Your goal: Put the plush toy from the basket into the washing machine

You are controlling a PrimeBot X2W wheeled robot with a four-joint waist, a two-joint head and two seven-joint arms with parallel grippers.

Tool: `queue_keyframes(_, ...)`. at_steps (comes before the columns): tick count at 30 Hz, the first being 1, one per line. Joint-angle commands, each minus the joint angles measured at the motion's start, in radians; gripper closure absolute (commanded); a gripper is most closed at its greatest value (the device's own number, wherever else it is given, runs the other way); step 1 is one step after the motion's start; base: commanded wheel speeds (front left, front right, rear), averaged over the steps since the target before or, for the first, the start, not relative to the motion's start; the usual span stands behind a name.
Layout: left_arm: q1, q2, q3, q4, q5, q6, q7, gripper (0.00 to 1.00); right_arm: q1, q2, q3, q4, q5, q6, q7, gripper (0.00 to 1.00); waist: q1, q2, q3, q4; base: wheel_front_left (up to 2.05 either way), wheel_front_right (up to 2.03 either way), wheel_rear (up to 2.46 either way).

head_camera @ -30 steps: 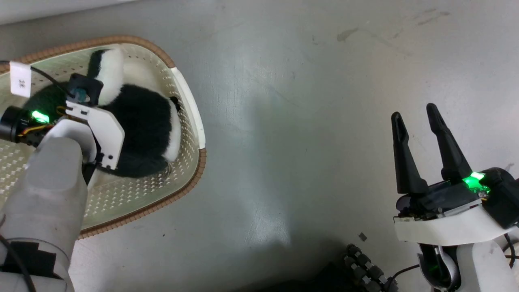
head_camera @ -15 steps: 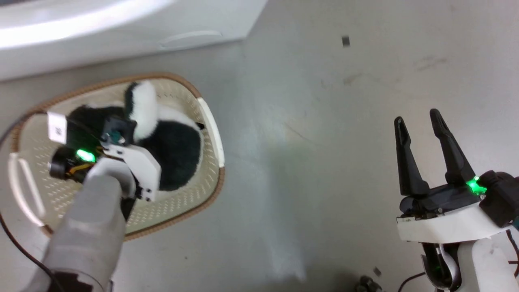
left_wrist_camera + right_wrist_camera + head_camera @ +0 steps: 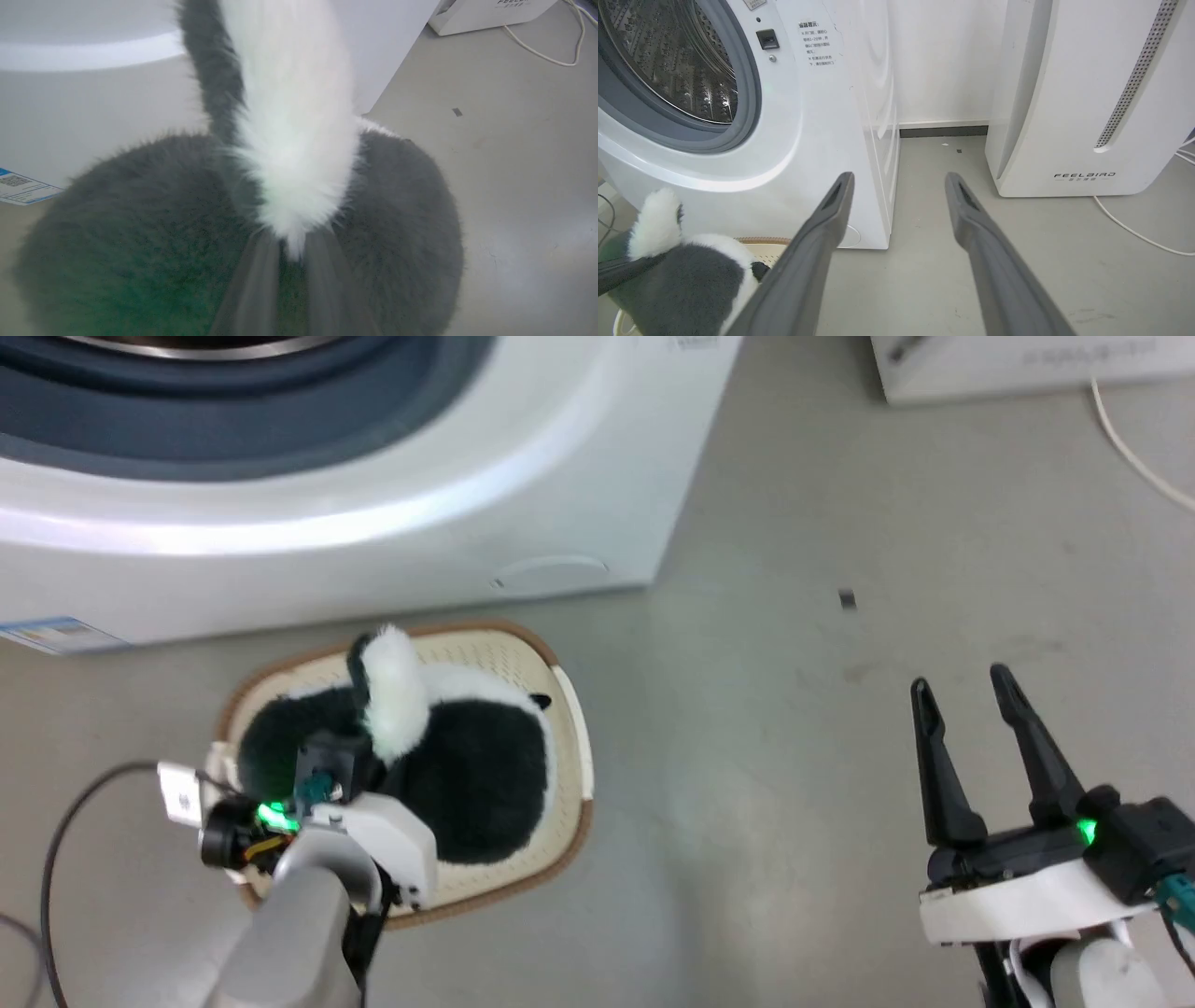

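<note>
Left fingers: the left gripper (image 3: 292, 239) is drawn almost closed. Its two fingers nip the fur of the plush toy (image 3: 485, 775) where the white limb meets the dark body, and only a thin tuft of white shows between them.
Plush toy: black-and-white and fluffy, it bulges out to both sides of the left fingers, with its white limb standing straight up beyond their tips. It sits over the basket (image 3: 571, 737) and covers most of it. It hangs clear of the basket floor.
Basket: cream with a brown rim, on the floor (image 3: 794, 803) beneath the left fingers, just in front of the washing machine (image 3: 373, 551).
Washing machine: beyond the left fingertips, past the toy. In the right wrist view its grey gasket (image 3: 749, 93) and shiny steel drum (image 3: 682, 60) lie up and to the left of the right fingers.
Right fingers: the right gripper (image 3: 960, 677) is spread wide with nothing between its fingers, above bare floor and well apart from the basket.
Other: a white FEELBIRD appliance (image 3: 1064, 93) stands beyond the right-hand finger of that gripper, and a white cable (image 3: 1134, 231) trails on the floor beside it.
</note>
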State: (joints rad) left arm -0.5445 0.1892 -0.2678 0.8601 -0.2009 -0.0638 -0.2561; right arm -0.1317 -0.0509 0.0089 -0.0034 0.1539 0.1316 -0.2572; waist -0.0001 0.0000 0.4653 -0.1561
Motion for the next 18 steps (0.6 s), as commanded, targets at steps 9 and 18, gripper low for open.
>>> queue_keyframes(9,0.206,-0.039,0.079,-0.265,-0.001,0.016,-0.006,1.0,0.076,0.001,-0.004,0.016,-0.042,-0.001,-0.005,0.0,0.0001,0.0,-0.17,0.086,0.0,0.0,0.0)
queue_keyframes(18,0.316,-0.07,0.17,-0.486,0.016,0.019,-0.006,1.0,0.106,0.001,0.002,0.015,-0.03,-0.001,-0.005,0.0,0.0001,0.0,-0.217,0.088,0.0,0.0,0.0)
